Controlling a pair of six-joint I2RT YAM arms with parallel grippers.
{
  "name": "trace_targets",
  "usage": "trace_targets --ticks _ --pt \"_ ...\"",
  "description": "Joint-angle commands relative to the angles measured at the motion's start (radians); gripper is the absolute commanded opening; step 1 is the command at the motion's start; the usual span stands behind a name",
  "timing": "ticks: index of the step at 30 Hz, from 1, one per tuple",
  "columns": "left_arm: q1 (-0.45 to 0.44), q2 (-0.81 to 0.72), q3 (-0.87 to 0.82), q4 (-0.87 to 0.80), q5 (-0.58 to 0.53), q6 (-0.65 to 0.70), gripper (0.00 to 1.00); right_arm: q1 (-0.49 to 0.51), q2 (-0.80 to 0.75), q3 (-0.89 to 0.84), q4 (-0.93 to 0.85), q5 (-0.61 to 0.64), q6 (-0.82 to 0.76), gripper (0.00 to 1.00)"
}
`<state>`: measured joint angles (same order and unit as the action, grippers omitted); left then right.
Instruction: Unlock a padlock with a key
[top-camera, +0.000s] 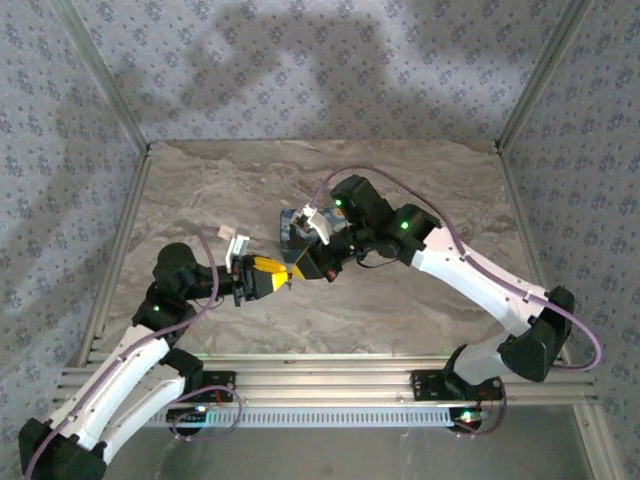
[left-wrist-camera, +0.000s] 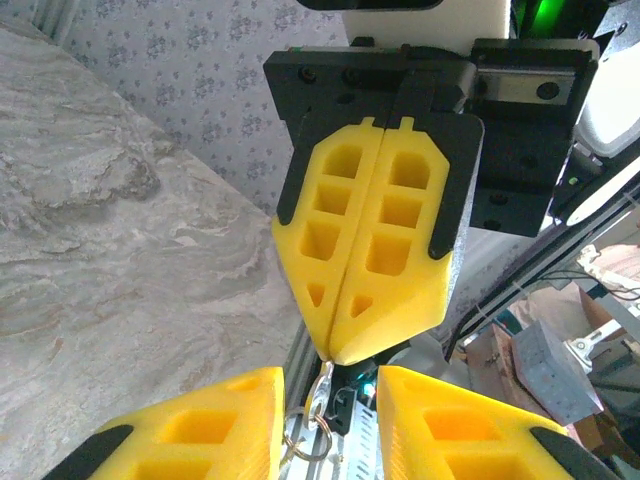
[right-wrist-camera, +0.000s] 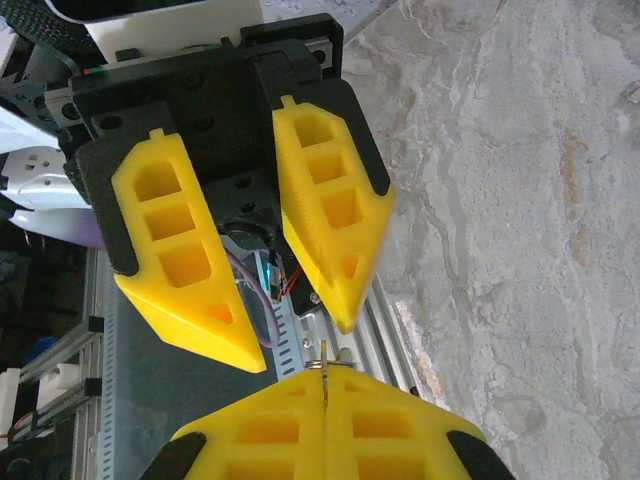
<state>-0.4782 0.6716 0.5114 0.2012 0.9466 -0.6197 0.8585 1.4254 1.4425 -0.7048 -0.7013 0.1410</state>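
Right claw (left-wrist-camera: 333, 345) is pressed together, pinching the key (right-wrist-camera: 325, 365). Left claw (right-wrist-camera: 300, 345) stands spread around its dangling ring (left-wrist-camera: 305, 440), judged ready for regrasp.

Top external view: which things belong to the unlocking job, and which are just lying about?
Job: key, pinched by shut right fingers; key ring; open left fingers.
Unclear: blue patterned box.
Idle: table top; frame rails; patterned walls.
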Motion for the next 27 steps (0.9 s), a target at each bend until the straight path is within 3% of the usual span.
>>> trace_targets --ticks 1,7,19,24,27 --pt "-0.005 0.007 -0.006 0.007 0.007 0.030 0.30 -0.006 0.000 0.022 -0.006 -0.036 -0.015 0.00" --pt "-0.008 0.029 -0.002 0.036 0.024 0.008 0.23 -0.007 0.000 0.018 0.006 -0.040 -0.009 0.00" --pt "-0.027 0.039 0.006 0.046 0.032 0.005 0.21 -0.006 0.000 0.015 0.013 -0.043 -0.004 0.00" --pt "-0.031 0.041 0.007 0.035 0.034 0.006 0.01 -0.009 -0.003 0.015 0.017 -0.047 0.000 0.00" --pt "-0.039 0.013 0.006 0.009 0.011 0.034 0.00 -0.009 -0.003 0.013 0.023 -0.051 0.005 0.00"
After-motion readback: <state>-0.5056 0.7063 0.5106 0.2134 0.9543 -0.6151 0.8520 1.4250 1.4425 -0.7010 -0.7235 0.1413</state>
